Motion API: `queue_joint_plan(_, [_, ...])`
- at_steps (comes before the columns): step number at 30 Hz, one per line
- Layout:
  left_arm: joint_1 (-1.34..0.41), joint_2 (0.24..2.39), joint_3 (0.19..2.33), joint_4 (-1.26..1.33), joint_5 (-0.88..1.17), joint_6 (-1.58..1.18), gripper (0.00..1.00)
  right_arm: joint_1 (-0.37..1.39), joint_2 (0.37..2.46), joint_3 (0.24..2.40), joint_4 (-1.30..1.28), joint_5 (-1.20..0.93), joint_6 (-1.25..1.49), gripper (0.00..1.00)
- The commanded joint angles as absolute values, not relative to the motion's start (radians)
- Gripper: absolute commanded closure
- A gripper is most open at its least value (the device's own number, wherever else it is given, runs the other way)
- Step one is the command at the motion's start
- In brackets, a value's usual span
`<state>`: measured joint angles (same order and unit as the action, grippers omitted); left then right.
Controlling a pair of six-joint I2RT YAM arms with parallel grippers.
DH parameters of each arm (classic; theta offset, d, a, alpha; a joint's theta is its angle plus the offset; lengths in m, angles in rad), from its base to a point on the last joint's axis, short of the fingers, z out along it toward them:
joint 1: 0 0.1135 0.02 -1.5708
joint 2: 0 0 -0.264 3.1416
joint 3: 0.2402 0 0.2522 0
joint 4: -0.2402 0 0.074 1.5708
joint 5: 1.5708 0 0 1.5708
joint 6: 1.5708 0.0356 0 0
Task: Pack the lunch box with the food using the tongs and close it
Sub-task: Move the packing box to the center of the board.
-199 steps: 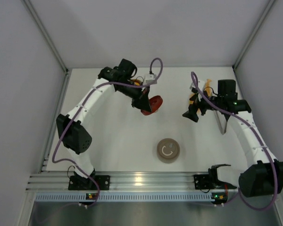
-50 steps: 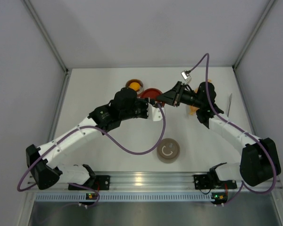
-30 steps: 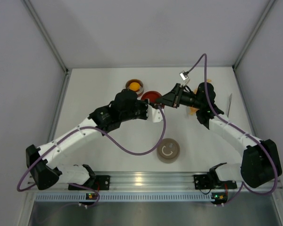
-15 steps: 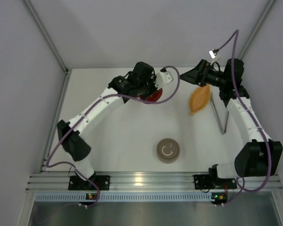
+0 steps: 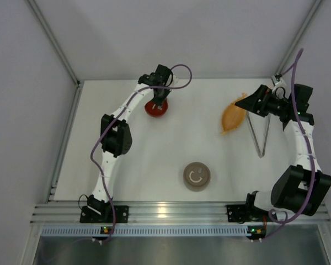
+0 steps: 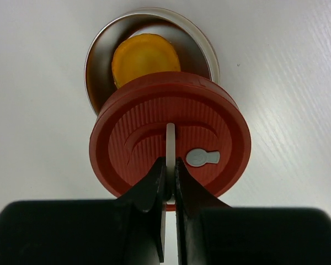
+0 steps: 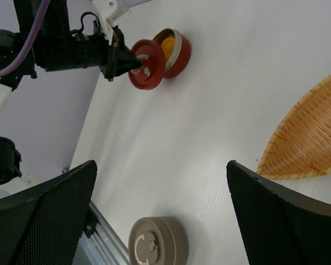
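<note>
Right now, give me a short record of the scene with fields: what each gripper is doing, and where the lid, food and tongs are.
left gripper: shut on the handle of the red lid
red lid: held tilted against the red tin, not seated
red tin: open, near the back of the table, just left of centre
food: orange lump inside the red tin
right gripper: open, empty
tongs: lying on the table beside the leaf dish
beige tin: lid on, near front centre

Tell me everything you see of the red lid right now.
The red lid is round and ribbed, plastic by its look, with a grey keyhole-shaped tab and a thin white centre ridge. The left gripper pinches that ridge, holding the lid tilted on edge beside the open tin of orange food.
</note>
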<state>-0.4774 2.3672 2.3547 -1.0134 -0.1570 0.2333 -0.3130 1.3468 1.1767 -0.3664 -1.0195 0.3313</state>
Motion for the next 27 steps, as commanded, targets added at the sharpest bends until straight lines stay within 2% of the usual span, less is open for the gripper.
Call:
queue_joint_plan(1, [-0.474, 2.312, 2.315, -0.862, -0.209, 0.248, 1.0, -0.331, 1.305, 1.144, -0.422, -1.066, 0.245, 0.01])
queue_joint_plan(18, [-0.43, 2.417, 2.371, -0.739, -0.221, 0.282, 1.0, -0.331, 1.316, 1.089, -0.436, -1.081, 0.206, 0.01])
queue_joint_plan(27, [-0.42, 2.473, 2.385, -0.739, -0.155, 0.302, 1.0, -0.331, 1.331, 1.094, -0.462, -1.097, 0.187, 0.0])
